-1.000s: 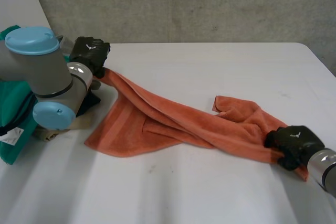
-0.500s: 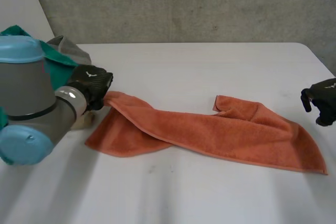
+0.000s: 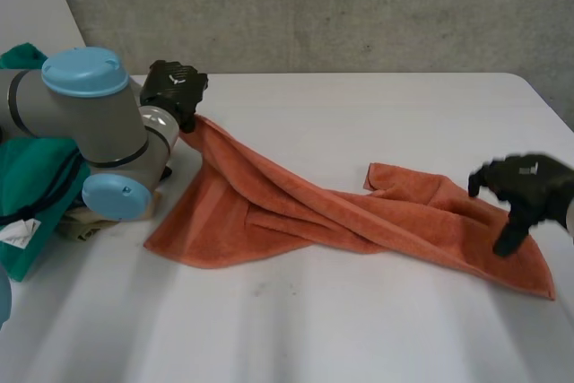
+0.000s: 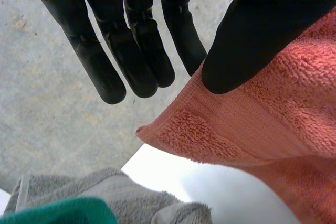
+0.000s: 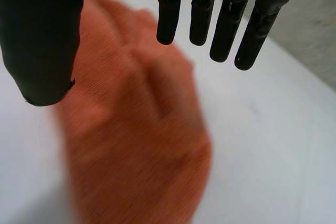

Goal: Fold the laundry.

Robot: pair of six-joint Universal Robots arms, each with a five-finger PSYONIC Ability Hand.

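Still held up as in the earlier frame, a corner of the soft, light orange towel (image 3: 296, 208) is pinched under the thumb of the left hand (image 3: 175, 87), the rest sagging onto the tabletop (image 3: 359, 329); the empty, straight-fingered right hand (image 3: 520, 184) is held over the far end, whose corner is judged the best hold.

The head camera sits behind and between the arms (image 3: 85, 123), looking down over the white table (image 3: 359, 329) toward the concrete wall (image 3: 314, 6). The wrist cameras look along the left hand (image 4: 131, 35) and right hand (image 5: 229, 19) from very close, each sharing one end of the orange towel (image 3: 296, 213) with it.
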